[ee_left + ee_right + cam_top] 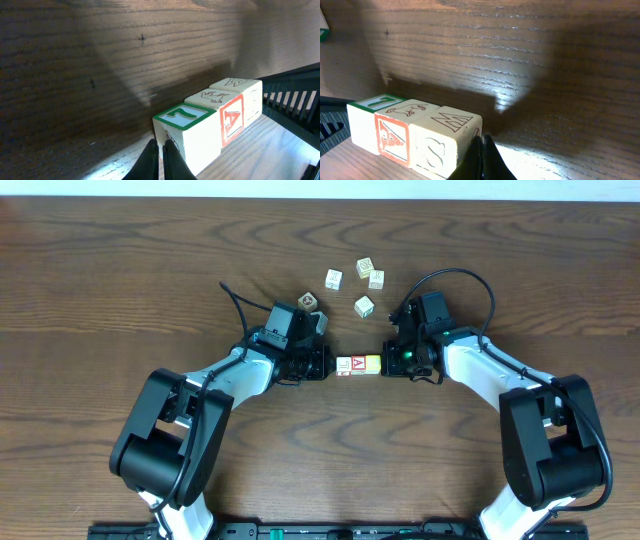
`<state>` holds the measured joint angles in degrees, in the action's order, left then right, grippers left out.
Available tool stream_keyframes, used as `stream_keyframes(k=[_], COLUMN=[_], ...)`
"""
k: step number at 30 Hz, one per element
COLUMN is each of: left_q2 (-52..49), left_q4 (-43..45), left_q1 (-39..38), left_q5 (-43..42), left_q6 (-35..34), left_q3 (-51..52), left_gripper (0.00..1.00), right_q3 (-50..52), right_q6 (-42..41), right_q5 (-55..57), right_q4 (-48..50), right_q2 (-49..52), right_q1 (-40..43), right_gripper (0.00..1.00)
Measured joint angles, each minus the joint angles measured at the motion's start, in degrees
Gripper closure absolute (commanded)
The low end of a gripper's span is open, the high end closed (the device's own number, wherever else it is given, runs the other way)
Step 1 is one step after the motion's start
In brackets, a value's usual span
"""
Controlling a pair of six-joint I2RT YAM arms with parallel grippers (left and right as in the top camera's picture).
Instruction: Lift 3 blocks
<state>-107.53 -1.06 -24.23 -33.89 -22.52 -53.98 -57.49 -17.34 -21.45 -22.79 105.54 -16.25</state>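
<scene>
I read the left gripper (328, 366) as closed: in its wrist view the two fingers (147, 167) lie together with no gap, tips against the end face of the green-edged block (192, 135). The right gripper (386, 364) is likewise closed, its fingers (487, 167) together and butted against the M block (445, 140) at the opposite end. Neither gripper has a block between its fingers; the row (359, 365) of three blocks is pressed endwise between the two. In both wrist views the A block (231, 120) sits in the middle, touching both neighbours. I cannot tell whether the row rests on the table (100, 270) or hangs clear of it, because the undersides are hidden in every view. Overhead, the block faces other than the A are too small to read reliably, and the gripper bodies cover both contact points. Each wrist view cuts off its own fingers at the lower edge and shows the opposing gripper only as a black ribbed edge. A white-and-green scrap (322, 25) at the left border of the right wrist view is cut off; I cannot identify it. Both arms reach inward from the near edge, elbows outward, forearms converging, grippers pointing at each other near table centre. Six loose cubes (364, 306) lie beyond the row.
</scene>
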Motion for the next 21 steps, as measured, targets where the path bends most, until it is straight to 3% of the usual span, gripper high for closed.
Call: stream_keyframes(k=[21], left_q2=[0.00], left_q4=[-0.07], left_q1=[0.00], left_q5=[-0.26], left_q6=[0.00], left_q3=[0.00], left_gripper=[0.93], right_q3=[0.00], right_q6=[1.09], right_q5=[-0.13], right_q4=[-2.05], right_q2=[-1.81], right_q1=[0.00], right_gripper=[0.99])
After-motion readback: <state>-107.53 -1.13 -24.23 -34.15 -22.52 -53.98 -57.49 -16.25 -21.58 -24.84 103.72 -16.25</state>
